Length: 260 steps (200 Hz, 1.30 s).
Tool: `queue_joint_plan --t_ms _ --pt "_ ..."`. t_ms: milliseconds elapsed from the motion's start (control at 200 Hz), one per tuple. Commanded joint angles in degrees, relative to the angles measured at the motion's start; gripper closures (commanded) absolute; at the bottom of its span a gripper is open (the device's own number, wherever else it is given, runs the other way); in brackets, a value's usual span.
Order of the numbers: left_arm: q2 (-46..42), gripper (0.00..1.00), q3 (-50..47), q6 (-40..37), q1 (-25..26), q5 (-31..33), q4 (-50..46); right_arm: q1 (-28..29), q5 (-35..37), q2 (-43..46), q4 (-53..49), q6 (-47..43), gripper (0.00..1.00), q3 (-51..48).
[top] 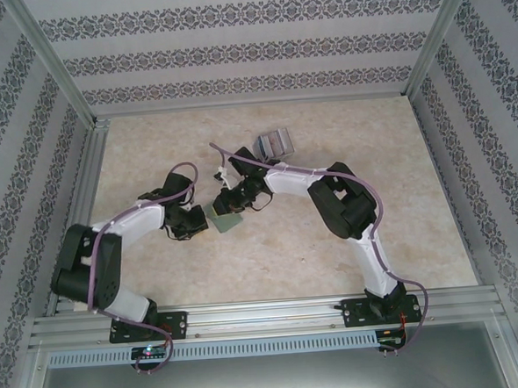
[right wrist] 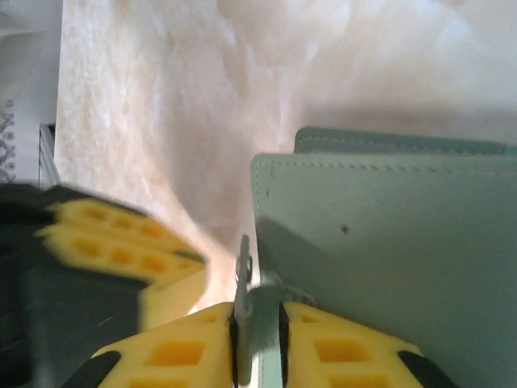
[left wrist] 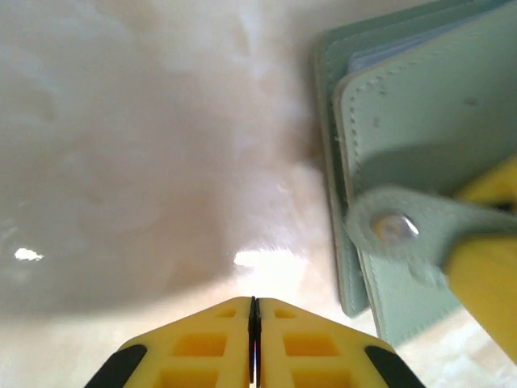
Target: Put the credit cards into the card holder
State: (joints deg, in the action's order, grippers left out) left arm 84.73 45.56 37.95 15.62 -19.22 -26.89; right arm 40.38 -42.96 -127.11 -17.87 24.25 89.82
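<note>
Grey-green holder [top: 224, 221] is lying mid-tabletop [top: 371, 152], cards [top: 273, 143] well beyond it. Left pincer [left wrist: 254, 311] is shut and empty beside the holder. Right pincer [right wrist: 258, 314] is open around its tab [right wrist: 262, 295]; pulling gently should be unfolding it cleanly.

Holder [left wrist: 428, 121]: matt grey-green leather-look, faintly grained, stitched edges. Its strap [left wrist: 452, 222] carries a shiny metal snap [left wrist: 393, 228].
Worktop [top: 333, 260]: pale marbled stone-look, smooth, glossy (glare patches).
Fingers [left wrist: 202, 347]: yellow moulded plastic, matt, cell-patterned.
Rails [top: 266, 312]: brushed aluminium.
Cards [top: 273, 143]: silvery sheen.
Walls [top: 232, 46]: patterned, matt, paper-like.
</note>
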Motion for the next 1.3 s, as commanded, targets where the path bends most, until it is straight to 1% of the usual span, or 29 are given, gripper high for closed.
queue_joint_plan --t_ms 0,125,215,310,370,470,540,635,744,939,1149,1294 --pt "-8.2 0.89 1.1 -0.3 -1.0 4.6 -7.0 1.3 3.4 -1.3 -5.7 -2.8 0.57 2.9" --pt "-12.5 0.88 3.9 -0.2 -1.4 5.4 -9.9 1.3 1.4 2.3 -5.4 -2.2 0.48 2.4" --pt "-12.2 0.88 7.0 -0.1 -1.4 3.4 -10.0 0.6 0.7 6.6 -5.6 -2.2 0.44 1.7" --pt "-11.2 0.88 9.6 0.7 -1.1 1.1 -9.0 -1.1 0.8 11.3 -4.8 -1.6 0.42 -0.4" --pt "-10.2 0.88 11.0 0.9 -0.5 -0.1 -8.1 -2.7 2.3 14.0 -3.4 -0.6 0.41 -2.9" --pt "-7.2 0.88 13.2 1.1 1.5 -1.0 -6.9 -5.7 8.4 16.0 -2.9 1.7 0.42 -6.8" --pt "-4.4 0.88 14.2 1.4 3.0 -1.8 -5.4 -7.3 12.0 15.0 -3.4 3.0 0.42 -8.4" --pt "1.1 0.88 16.1 0.5 4.3 -2.7 -5.4 -7.6 13.7 12.2 -4.4 3.0 0.43 -8.5" --pt "6.2 0.88 16.2 -0.6 4.5 -2.5 -5.4 -6.8 12.3 9.6 -3.1 3.8 0.43 -8.8" --pt "11.1 0.9 13.8 -3.2 4.2 4.4 -5.2 -4.2 10.1 6.1 -3.5 4.0 0.42 -5.8" --pt "15.6 0.93 7.8 -2.6 2.5 4.3 1.0 -1.7 8.7 2.6 -4.0 4.8 0.41 -2.5" --pt "15.5 0.96 3.9 -1.6 1.9 3.8 3.8 0.1 5.9 1.0 -0.7 7.7 0.43 -2.0"
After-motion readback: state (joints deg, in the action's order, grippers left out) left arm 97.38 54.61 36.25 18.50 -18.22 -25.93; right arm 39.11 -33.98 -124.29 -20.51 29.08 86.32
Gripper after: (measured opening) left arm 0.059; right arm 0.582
